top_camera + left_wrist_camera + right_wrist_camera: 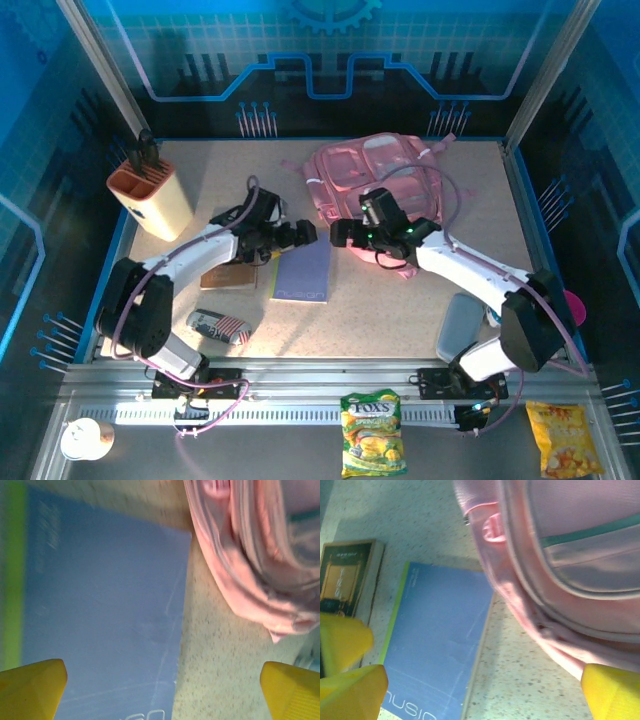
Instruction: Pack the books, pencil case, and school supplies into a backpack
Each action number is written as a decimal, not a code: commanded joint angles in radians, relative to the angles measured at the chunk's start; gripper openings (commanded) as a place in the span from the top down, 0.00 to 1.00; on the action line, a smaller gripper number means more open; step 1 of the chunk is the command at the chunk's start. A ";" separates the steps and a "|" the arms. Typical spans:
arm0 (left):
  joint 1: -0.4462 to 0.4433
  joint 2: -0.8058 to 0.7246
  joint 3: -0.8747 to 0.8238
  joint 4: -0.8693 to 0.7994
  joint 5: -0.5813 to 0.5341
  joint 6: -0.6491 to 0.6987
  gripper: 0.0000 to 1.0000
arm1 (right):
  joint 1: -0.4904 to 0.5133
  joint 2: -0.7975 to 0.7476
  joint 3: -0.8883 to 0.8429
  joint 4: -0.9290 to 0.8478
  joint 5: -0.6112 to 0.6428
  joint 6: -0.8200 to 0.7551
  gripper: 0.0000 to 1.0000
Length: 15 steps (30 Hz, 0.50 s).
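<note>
The left gripper (305, 232) stands fully open and holds nothing. In its wrist view the yellow fingertips (32, 687) sit at the lower corners, one over the blue book (100, 615) and the other over the bare table (215, 665); neither touches the surface. The right gripper (338, 235) is likewise spread wide and empty. In its wrist view the near corner of the blue book lies between the fingers, and the rounded edge of the backpack (560, 555) runs just above the finger at the right of the picture. From above, the two grippers face each other with tips close together, over the far edge of the blue book and just in front of the backpack, which lies flat at the far centre of the table. A dark book (230, 275) lies just left of the blue one, under the left arm. The pencil case (218, 325) lies nearer the arm bases, apart from both books. The table is a pale speckled board inside an enclosure with blue printed walls (320, 60). A beige holder (150, 195) with an orange top stands at the far left. A green snack bag (372, 432) and a yellow snack bag (563, 438) lie on the metal strip (300, 395) in front. The backpack is soft pink fabric with stitched seams and a teal line. The blue book has a matte cover, a green spine edge and pale lettering.
</note>
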 commanded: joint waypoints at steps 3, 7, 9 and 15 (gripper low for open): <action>0.036 -0.045 -0.007 -0.093 -0.144 0.108 0.01 | 0.089 0.117 0.059 0.013 0.000 0.026 0.00; 0.056 -0.057 -0.034 -0.081 -0.131 0.147 0.01 | 0.126 0.222 0.121 -0.019 -0.010 0.075 0.07; 0.061 -0.047 -0.041 -0.076 -0.111 0.156 0.01 | 0.127 0.276 0.158 -0.054 -0.011 0.101 0.14; 0.073 0.004 -0.053 -0.068 -0.070 0.167 0.08 | 0.129 0.386 0.221 -0.114 -0.014 0.136 0.40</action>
